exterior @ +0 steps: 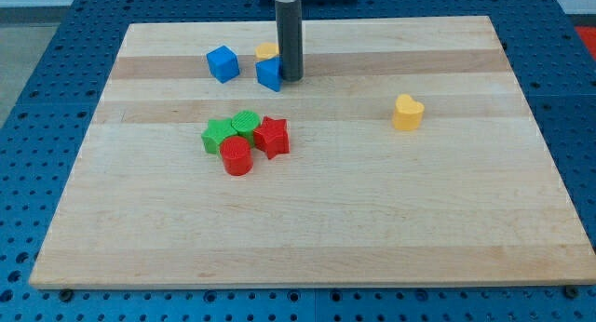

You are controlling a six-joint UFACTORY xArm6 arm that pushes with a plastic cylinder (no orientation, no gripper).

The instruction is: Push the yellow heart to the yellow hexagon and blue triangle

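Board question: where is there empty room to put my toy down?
The whole bottom strip below the red cylinder is bare, and so is the right side around the yellow heart. It's crowded at the top by my tip, beside the blue triangle.

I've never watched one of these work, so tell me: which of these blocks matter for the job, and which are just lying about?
In the job:
yellow heart
yellow hexagon
blue triangle
my tip, beside the triangle

Just lying about:
blue cube
two green blocks
red star
red cylinder

blue cube (223, 63), green blocks (231, 130), red blocks (256, 146)
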